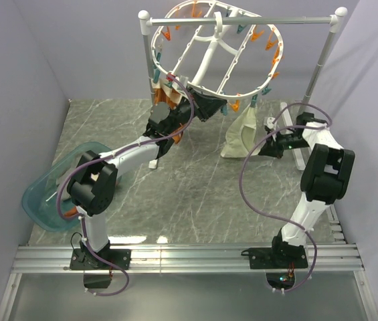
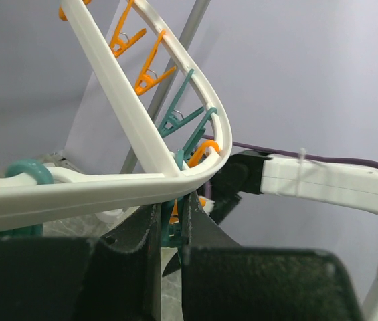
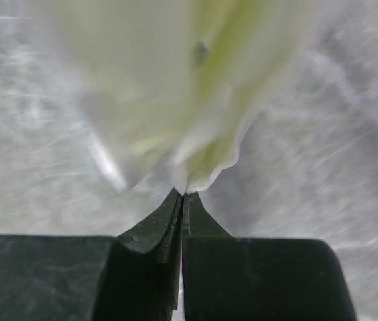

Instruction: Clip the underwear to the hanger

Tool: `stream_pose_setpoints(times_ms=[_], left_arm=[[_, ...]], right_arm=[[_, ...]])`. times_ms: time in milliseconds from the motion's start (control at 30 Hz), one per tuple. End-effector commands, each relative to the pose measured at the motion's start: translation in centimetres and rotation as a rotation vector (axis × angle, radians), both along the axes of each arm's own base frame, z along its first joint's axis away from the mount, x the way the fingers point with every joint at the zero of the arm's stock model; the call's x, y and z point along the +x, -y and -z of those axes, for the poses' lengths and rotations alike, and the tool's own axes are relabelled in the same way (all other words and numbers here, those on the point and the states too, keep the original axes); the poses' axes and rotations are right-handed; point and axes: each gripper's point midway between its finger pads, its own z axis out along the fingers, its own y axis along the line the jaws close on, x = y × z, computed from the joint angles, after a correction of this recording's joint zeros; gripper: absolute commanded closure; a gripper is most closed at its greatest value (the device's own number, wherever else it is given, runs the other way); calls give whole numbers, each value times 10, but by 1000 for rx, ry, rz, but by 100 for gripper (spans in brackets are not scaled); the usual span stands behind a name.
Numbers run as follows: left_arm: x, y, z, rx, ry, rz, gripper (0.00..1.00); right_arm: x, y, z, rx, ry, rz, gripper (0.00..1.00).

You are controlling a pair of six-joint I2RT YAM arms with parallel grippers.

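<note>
From above, the hanger (image 1: pixel 210 61) hangs on the white rail stand (image 1: pixel 242 21) at the back of the worktop (image 1: pixel 195 194). The underwear (image 1: pixel 241 134) hangs down from the near right part of its rim. The left tool (image 1: pixel 205 105) is raised to the near rim, a little to the left of the garment. The right tool (image 1: pixel 267 144) is low, at the garment's right edge.

In the left wrist view, the fingers stand narrow just under the white rim. A teal clip (image 2: pixel 168 231) sits between them, so this tool holds the clip and not the frame.

In the right wrist view, the jaws are fully together. The picture is blurred, but the wavy edge of the cream fabric comes down exactly to the tips, so it seems they pinch that edge. A small dark dot (image 3: pixel 201 50) shows higher on the cloth.

My judgement is that the step in hand is to bring this free edge to the clip which the left tool presses. To do it well, the right arm should lift slowly and keep the fabric flat. The edge should go deep into the clip's mouth. The left tool should let the clip close first, and only then should the right tool open.
</note>
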Motion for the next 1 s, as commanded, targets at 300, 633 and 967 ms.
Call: stream_pose_setpoints(times_ms=[300,633,967], left_arm=[[15,-19,-21,3,41,-82,100],[14,-18,-16,31,25,-68,100],[6,-13,-5,66,10,-23,100]], right_arm=[[-97,-17,-111,132,-4,65,100],[-127,-86,-140,278,-10,20,100],[-71,-124,-163,375,160,220,100]])
